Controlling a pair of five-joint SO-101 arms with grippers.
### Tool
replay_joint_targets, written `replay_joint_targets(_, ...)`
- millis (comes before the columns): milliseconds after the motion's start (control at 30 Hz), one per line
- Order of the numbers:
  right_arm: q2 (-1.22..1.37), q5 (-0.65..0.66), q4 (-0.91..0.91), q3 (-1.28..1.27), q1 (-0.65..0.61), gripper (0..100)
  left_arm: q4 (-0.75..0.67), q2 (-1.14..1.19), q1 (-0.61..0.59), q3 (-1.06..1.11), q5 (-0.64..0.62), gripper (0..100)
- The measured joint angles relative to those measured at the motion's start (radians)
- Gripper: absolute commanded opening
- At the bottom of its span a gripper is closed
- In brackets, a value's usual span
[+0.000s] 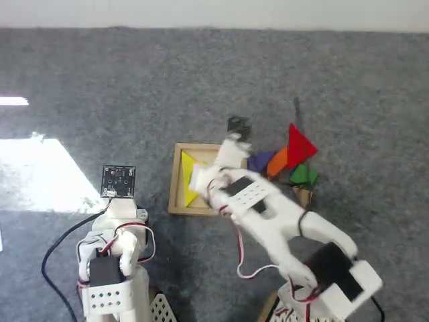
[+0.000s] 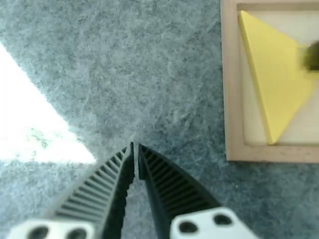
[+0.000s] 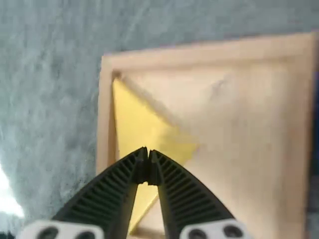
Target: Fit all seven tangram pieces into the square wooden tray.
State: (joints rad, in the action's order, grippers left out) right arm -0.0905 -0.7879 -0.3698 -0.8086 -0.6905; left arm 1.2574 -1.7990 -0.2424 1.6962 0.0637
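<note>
The grey felt-like table [image 1: 100,74] spreads under everything, with a bright patch of light [image 1: 40,174] lying across it on my left arm's side. My right arm [image 1: 268,208] stretches out over the square wooden tray [image 1: 175,181], covering much of it in the high view, while my left arm [image 1: 117,248] stands folded back, well apart from the tray. The tray lies flat between the two arms, nearer the right one. Inside it the large yellow triangle [image 1: 188,176] lies flat, its long edge along the tray wall nearest my left arm and one tip tucked into a corner. Just outside the tray, on the side away from my left arm, a cluster of loose pieces lies on the table: a red triangle [image 1: 299,146], an orange piece [image 1: 278,161], a purple piece [image 1: 260,161] and a green piece [image 1: 303,176], all close together. My right gripper [image 3: 144,152] hangs over the yellow triangle with its fingers pressed together, holding nothing; whether the tips touch the piece I cannot tell. My left gripper [image 2: 134,147] is pressed closed too, above bare table, beside the tray but clear of its rim.
</note>
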Motion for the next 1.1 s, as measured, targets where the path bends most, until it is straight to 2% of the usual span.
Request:
replay_joint_targets(133,-0.11,0.0,-0.06,-0.012,0.095,0.7,0.0,0.0,0.0,0.0,0.0,1)
replay_joint_targets(367,-0.153,0.0,-0.089,-0.087,0.08,0.7,0.0,0.0,0.0,0.0,0.0,1)
replay_joint_targets(500,-0.054,-0.005,-0.048,-0.087,0.075,0.7,0.0,0.0,0.0,0.0,0.0,1)
replay_joint_targets(1100,0.152,-0.006,-0.009,0.075,-0.181,0.7,0.0,0.0,-0.017,0.0,0.0,1)
